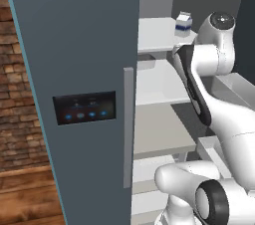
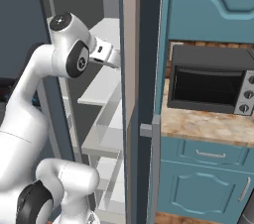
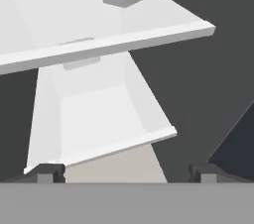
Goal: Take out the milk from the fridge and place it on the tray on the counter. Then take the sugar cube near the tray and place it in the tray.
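In the left base view we see the tall slate grey-blue fridge (image 1: 74, 69) with its compartment open and the small white gable-topped milk carton with blue markings (image 1: 183, 24) upright on the upper white shelf (image 1: 157, 35), near its right end, with nothing else on it; the shelves below look bare. Our white arm reaches in just below that shelf, and we judge that raising the hand carelessly could knock the wrist against the shelf's front edge or tip the carton. In the right base view the arm bends into the fridge beside the open door's edge (image 2: 131, 94), which stands close to the wrist, so a wide swing might strike it; a dark toaster oven (image 2: 211, 84) sits on the beige-and-brown speckled stone counter (image 2: 198, 126). In the hand view the gripper (image 3: 126, 173) has its fingers spread wide and empty, the carton stands well ahead on the shelf above a bare white drawer bin (image 3: 94, 119); approaching too low would meet the shelf lip.
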